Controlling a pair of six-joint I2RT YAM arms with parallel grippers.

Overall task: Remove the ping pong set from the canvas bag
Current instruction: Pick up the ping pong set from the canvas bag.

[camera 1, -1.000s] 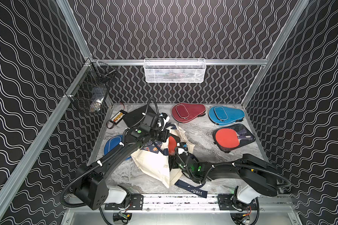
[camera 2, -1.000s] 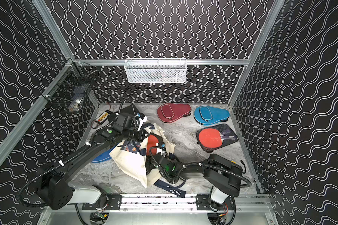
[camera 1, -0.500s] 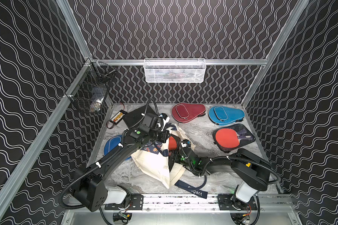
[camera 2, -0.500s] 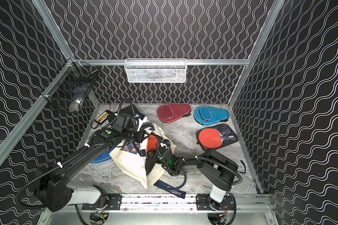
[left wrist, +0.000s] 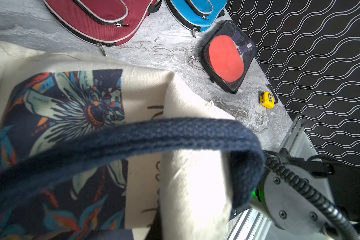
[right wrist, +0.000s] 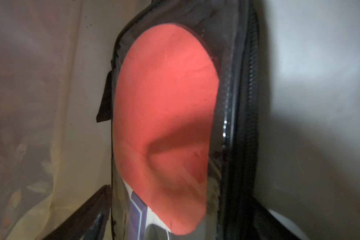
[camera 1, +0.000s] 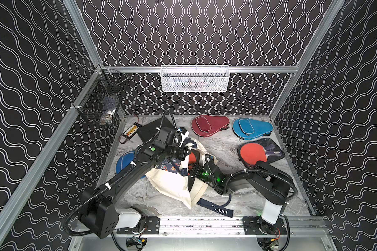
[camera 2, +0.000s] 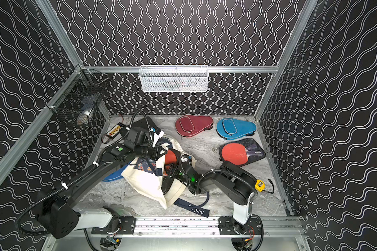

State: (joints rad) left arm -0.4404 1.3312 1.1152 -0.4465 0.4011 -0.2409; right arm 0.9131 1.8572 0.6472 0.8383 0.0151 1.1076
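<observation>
Ping pong set (right wrist: 166, 116): a red paddle in a clear, black-zipped case, located inside the canvas bag (camera 1: 170, 184) and standing on edge in the bag's open mouth. A lettered navy handle strap (camera 1: 216, 209) lies flat on the marble table (camera 1: 224, 139), just in front of the bag.

The right gripper (camera 1: 193, 171) reaches into the bag mouth from the bag's right side. Its fingers are apart. In the right wrist view two dark fingers show, one on each side of the near end of the case; contact cannot be determined.

The left gripper (camera 1: 184, 152) is at the bag's far rim, jaws together on the raised fabric. A second navy handle (left wrist: 154, 135) crosses close to the left wrist camera.

A yellow tape measure (camera 2: 259, 184) lies well to the right of the bag. A blue pouch (camera 1: 123, 163) protrudes from under the bag's left side. A second cased red paddle (camera 1: 259, 152) lies right of the bag and farther back. A maroon cover (camera 1: 209, 125) and a blue cover (camera 1: 251, 128) lie behind the bag, near the rear wall.
</observation>
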